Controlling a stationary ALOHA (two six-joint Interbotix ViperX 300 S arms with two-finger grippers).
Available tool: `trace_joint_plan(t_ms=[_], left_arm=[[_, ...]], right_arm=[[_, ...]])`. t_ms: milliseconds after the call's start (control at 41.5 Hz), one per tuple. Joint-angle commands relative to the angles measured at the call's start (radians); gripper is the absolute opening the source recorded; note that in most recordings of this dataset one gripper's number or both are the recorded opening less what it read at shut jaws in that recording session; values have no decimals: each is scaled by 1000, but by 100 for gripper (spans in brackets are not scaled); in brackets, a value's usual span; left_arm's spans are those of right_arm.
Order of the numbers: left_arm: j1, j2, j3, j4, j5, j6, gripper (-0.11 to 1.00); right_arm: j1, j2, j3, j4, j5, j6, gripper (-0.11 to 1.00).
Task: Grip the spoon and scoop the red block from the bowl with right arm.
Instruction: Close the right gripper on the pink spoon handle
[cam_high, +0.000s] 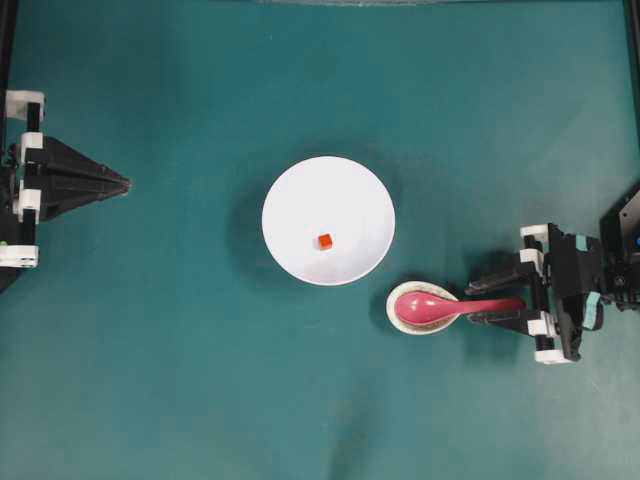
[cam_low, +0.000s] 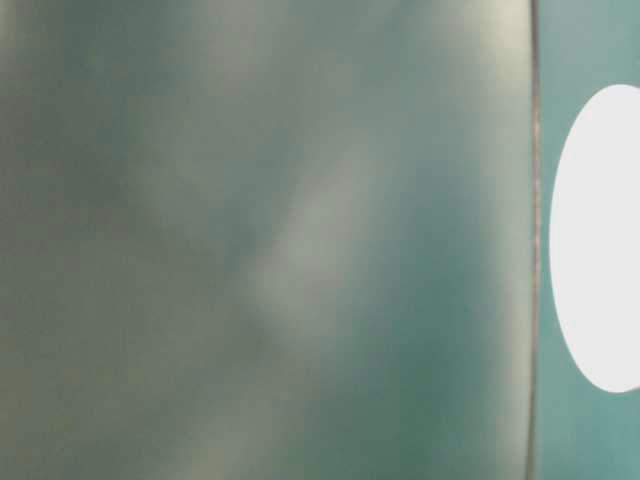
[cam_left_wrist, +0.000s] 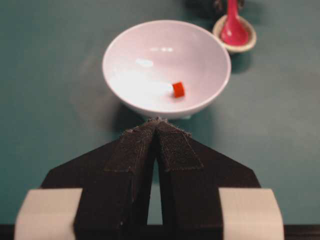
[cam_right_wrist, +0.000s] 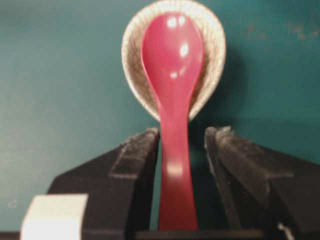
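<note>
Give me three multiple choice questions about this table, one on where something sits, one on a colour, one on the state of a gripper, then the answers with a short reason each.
1. Where does the spoon's scoop rest?
A. in the white bowl
B. in the small speckled dish
C. flat on the table

2. What colour is the block in the bowl?
A. red
B. blue
C. yellow

3. How do the right gripper's jaws stand?
A. shut with nothing between them
B. open, one finger on each side of the spoon handle
C. open above the bowl

Answers:
1. B: the spoon lies with its scoop in the speckled dish, beside the bowl.
2. A: the red block sits alone in the bowl.
3. B: the right gripper shows a gap on the right side of the handle in the right wrist view; its left finger stands close against the handle.
</note>
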Motion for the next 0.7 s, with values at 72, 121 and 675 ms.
trace_joint_plan(t_ms=[72,121,675], left_arm=[[3,6,-17,2,-3,2,0],[3,8,-17,2,-3,2,0],[3,8,-17,2,-2,2,0]], right_arm=[[5,0,-17,3,0,-3,49],[5,0,-15,2,0,-3,49],[5,0,-20,0,0,-3,40]])
